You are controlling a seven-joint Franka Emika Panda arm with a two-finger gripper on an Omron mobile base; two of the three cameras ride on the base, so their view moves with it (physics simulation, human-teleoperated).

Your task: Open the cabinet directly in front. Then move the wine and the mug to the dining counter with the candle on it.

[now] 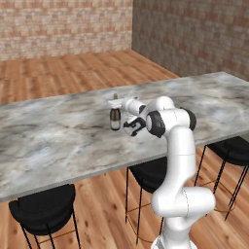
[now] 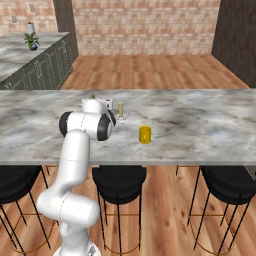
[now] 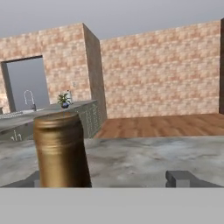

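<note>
Counted on the one counter (image 2: pixel 200 135): one wine (image 1: pixel 115 116), one mug (image 2: pixel 145 135), one candle (image 2: pixel 120 110). Stools under its near edge: three, seen from the right side (image 2: pixel 119 180), (image 2: pixel 227 182), (image 2: pixel 12 182). On the far worktop (image 2: pixel 35 50): one potted plant (image 2: pixel 31 41) and, through the hand camera, one tap (image 3: pixel 29 99); one arm (image 2: pixel 75 160) with one gripper (image 1: pixel 134 125).

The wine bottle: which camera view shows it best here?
The left base view: the wine stands upright on the dining counter, body and neck visible. The hand view shows just its golden neck close up. In the right base view the arm hides nearly all of it.
</note>
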